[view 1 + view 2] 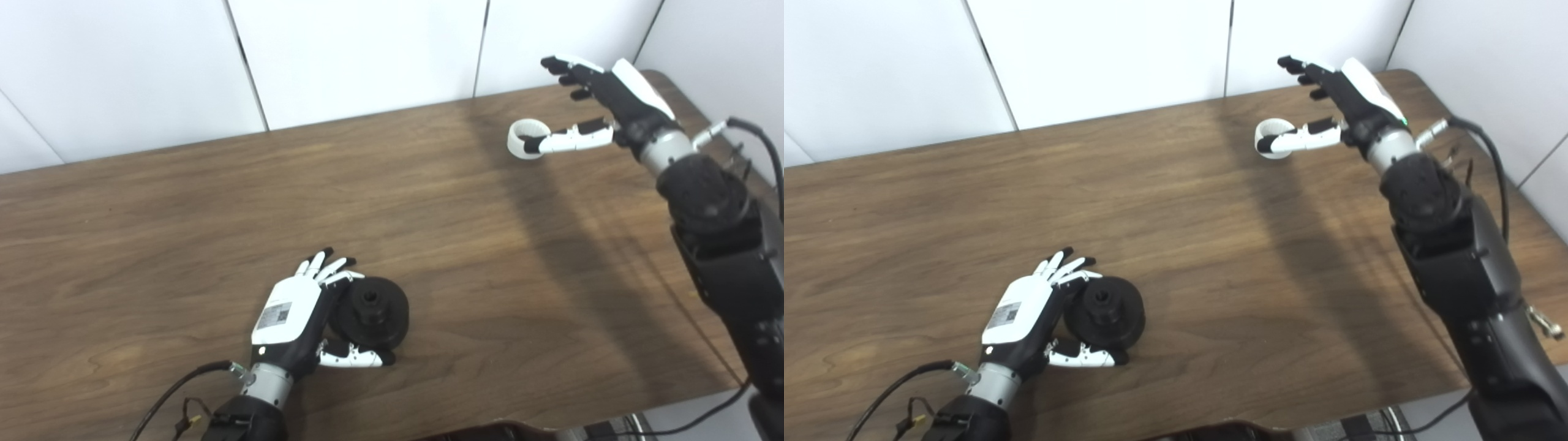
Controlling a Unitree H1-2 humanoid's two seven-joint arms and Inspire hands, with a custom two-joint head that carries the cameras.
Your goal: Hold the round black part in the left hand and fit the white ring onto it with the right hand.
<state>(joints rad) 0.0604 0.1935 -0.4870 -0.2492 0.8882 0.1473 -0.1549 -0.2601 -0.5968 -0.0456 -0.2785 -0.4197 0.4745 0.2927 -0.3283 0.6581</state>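
The round black part lies on the wooden table near the front. It is a disc with a raised hub in its middle. My left hand is open right beside it: the fingers reach past its far left edge and the thumb lies along its near edge. I cannot tell whether they touch it. The white ring lies flat on the table at the far right. My right hand is open above it, the thumb pointing over the ring's near side and the fingers spread above.
White wall panels stand behind the table's far edge. The table's right edge runs to the right of my right arm. Cables hang near both forearms.
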